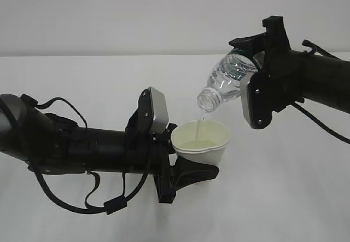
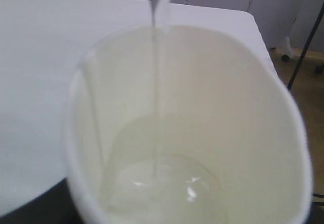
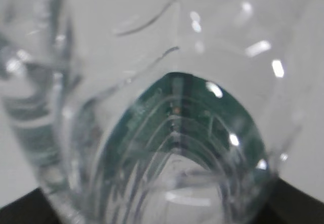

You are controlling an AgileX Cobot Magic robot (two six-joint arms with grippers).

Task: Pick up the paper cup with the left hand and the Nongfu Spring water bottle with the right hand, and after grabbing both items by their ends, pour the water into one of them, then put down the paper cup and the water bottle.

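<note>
Right pincer [image 1: 257, 53]: clamped on the rear part of the Nongfu Spring water bottle [image 1: 227, 80], jaws either side of the green-labelled body; bottle held clear above the worktop [image 1: 306, 198]. Long axis of the bottle runs from upper right down to lower left, neck lowest, uncapped mouth hanging just above the opening of the paper cup [image 1: 201, 143]. Left pincer [image 1: 188, 168]: gripping the paper cup low on its wall, near the base, cup upright and mouth up, likewise held off the worktop. Relation governing the next move: bottle mouth lies up and to the right of the cup's centre, near but apart from the rim; a thin stream of water [image 2: 154, 92] bridges the gap and lands in the cup's bottom. Contents, cup: shallow pool of faintly yellowish water covering the base, well below the rim, walls above it dry-looking. Contents, bottle: some clear water remains in the lowered shoulder and neck; exact amount cannot be told through the ribbing and glare in the right wrist view. Judgement: pouring step in progress; righting the bottle would need the neck swung up and away to the right before either item is set down. Risk: stream falls near the middle of the cup's opening, but a large drift of either arm could spill.
</note>
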